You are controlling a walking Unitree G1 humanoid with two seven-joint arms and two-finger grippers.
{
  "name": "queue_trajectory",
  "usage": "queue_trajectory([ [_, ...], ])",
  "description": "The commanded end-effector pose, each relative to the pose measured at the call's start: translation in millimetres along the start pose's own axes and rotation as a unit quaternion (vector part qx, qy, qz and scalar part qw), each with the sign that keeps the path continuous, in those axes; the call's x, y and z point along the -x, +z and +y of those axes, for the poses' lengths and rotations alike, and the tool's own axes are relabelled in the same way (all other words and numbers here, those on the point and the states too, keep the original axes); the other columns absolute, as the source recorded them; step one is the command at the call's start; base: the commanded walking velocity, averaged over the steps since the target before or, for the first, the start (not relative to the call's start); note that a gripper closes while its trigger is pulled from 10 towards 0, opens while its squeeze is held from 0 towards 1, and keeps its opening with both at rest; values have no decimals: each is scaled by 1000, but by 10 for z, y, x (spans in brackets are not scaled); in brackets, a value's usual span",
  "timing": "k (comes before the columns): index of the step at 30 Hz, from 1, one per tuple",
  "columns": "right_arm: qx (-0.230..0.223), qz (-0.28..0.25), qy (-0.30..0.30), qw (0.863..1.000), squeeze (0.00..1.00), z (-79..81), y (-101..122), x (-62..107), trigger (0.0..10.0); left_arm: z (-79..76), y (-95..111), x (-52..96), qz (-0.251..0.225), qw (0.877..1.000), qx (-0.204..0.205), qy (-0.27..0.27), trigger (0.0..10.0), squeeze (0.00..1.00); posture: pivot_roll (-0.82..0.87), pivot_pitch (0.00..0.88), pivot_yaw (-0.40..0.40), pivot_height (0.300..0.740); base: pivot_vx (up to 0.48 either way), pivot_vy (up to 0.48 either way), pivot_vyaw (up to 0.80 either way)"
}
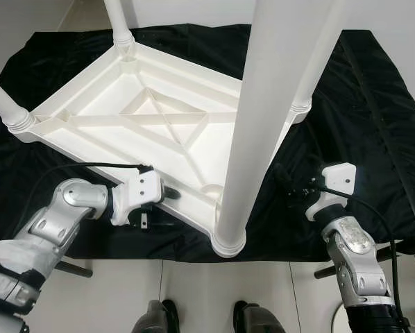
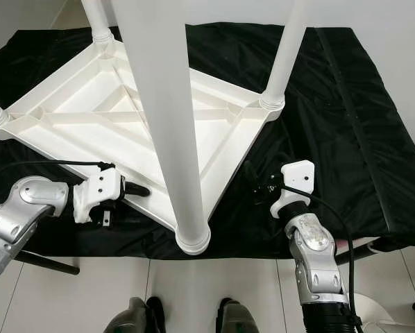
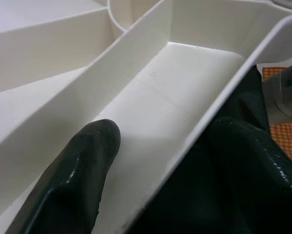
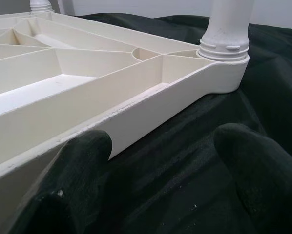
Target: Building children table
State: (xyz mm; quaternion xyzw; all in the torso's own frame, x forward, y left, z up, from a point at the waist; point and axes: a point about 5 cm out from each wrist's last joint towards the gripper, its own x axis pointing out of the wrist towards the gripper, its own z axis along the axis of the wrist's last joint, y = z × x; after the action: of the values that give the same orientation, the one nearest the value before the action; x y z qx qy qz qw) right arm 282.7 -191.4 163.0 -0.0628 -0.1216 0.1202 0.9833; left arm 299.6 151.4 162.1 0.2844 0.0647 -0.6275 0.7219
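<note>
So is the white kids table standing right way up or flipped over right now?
Flipped over. The table lies top-down on the black cloth, its ribbed underside facing up and its legs pointing upward.

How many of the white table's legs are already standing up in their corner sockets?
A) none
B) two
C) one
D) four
D: the table top lies upside down on the black cloth, and a leg rises from each corner: the near leg, the left leg, the far leg and the right leg.
</note>
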Motion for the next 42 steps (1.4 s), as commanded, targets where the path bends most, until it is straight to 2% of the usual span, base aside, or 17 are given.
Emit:
queue_trajectory([
  [1,-3,11,-1,1000,0,-13,-39,27,10000,-48,-88,2,14,1000,17,-17,7647,0,-128,235,61,740,0,0,0],
  [2,-3,11,-1,1000,0,-8,-40,31,10000,-36,-94,-3,12,1000,17,-7,7686,0,-128,231,60,740,0,0,0],
  [3,-3,11,-1,1000,0,-2,-42,34,10000,-28,-103,-7,11,1000,15,-1,5216,0,-128,228,62,740,0,0,0],
  [7,-4,9,-1,1000,0,31,-43,51,10000,-32,-163,-8,10,1000,14,18,4863,0,-140,216,75,740,0,0,0],
  [8,-4,9,-3,1000,0,34,-44,61,10000,-43,-202,-16,17,999,8,26,4196,0,-139,211,79,740,0,0,0],
  [16,-7,10,-7,1000,0,52,-63,97,10000,-1,-230,-34,14,998,8,55,3686,0,-146,196,89,740,0,0,0],
  [17,-9,9,-8,1000,0,59,-66,98,10000,38,-225,-34,12,998,11,66,2902,0,-145,190,92,740,0,0,0],
  [18,-9,9,-8,1000,0,59,-66,98,10000,38,-225,-34,12,998,11,66,2902,0,-145,190,92,740,0,0,0],
  [20,-9,8,-8,1000,0,66,-67,94,10000,74,-224,-37,12,997,10,78,3137,0,-145,185,94,740,0,0,0],
  [22,-10,7,-9,1000,0,72,-70,83,10000,150,-235,-56,17,994,5,112,4431,0,-146,174,95,740,0,0,0],
  [26,-10,6,-9,1000,0,76,-73,81,10000,188,-252,-66,22,991,-1,131,4784,0,-148,169,96,740,0,0,0],
  [27,-10,6,-10,1000,0,79,-75,82,10000,223,-274,-67,33,988,-8,150,6275,0,-149,167,96,740,0,0,0],
  [28,-9,5,-11,1000,0,80,-76,81,10000,248,-288,-68,40,986,-13,163,6275,0,-149,165,96,740,0,0,0],
  [29,-9,4,-12,1000,0,81,-75,82,10000,277,-301,-60,47,983,-15,177,7608,0,-149,163,96,740,0,0,0],
  [30,-9,4,-12,1000,0,81,-75,82,10000,277,-301,-60,47,983,-15,177,7608,0,-149,163,96,740,0,0,0],
  [31,-8,4,-13,1000,0,79,-75,83,10000,309,-310,-50,52,980,-15,192,9961,0,-152,160,97,740,0,0,0],
  [42,-9,2,-20,1000,0,66,-80,91,10000,490,-334,20,67,963,-9,260,10000,0,-152,147,97,740,0,0,0],
])
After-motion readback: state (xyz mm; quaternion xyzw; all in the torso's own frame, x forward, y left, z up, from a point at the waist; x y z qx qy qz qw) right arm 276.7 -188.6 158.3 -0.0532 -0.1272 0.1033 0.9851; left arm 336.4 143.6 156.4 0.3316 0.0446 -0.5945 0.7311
